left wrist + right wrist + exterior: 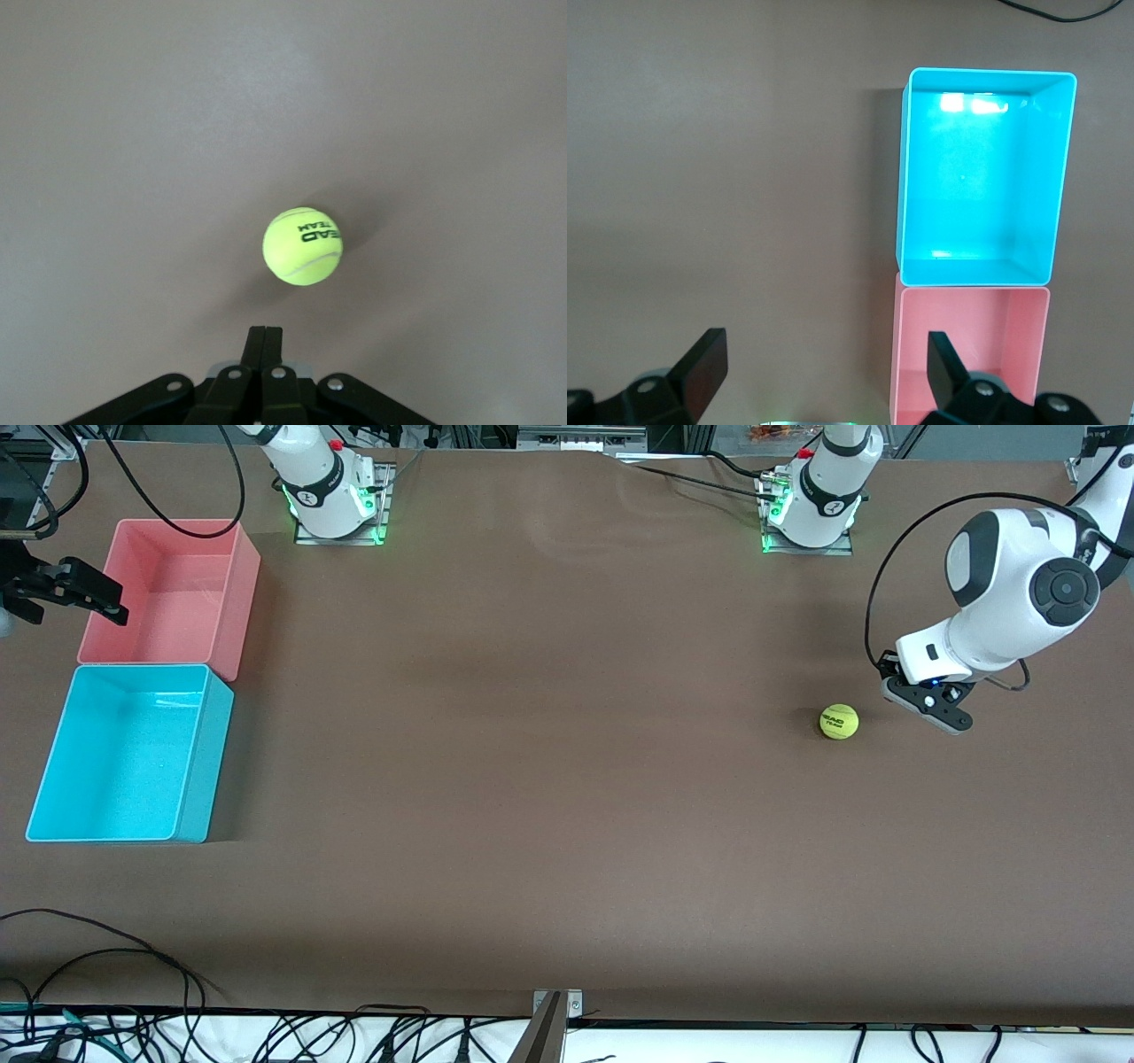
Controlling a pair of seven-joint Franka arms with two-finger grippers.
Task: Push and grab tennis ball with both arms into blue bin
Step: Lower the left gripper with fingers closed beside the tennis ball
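The tennis ball [839, 721] lies on the brown table toward the left arm's end, yellow-green with dark lettering. My left gripper [930, 704] is well above the table beside it, on the side toward the left arm's end, a short gap away. In the left wrist view its fingers [266, 341] are shut together and empty, with the ball [303, 246] just ahead. The blue bin [208, 753] stands empty at the right arm's end. My right gripper [71, 595] hangs open and empty in the air by the pink bin's outer edge. In the right wrist view [824, 363] the blue bin [902, 177] shows on the right.
A pink bin [244, 602] stands empty, touching the blue bin and farther from the front camera; it also shows in the right wrist view [897, 354]. A wide stretch of bare brown table [532, 735] lies between the ball and the bins. Cables run along the table's near edge [106, 965].
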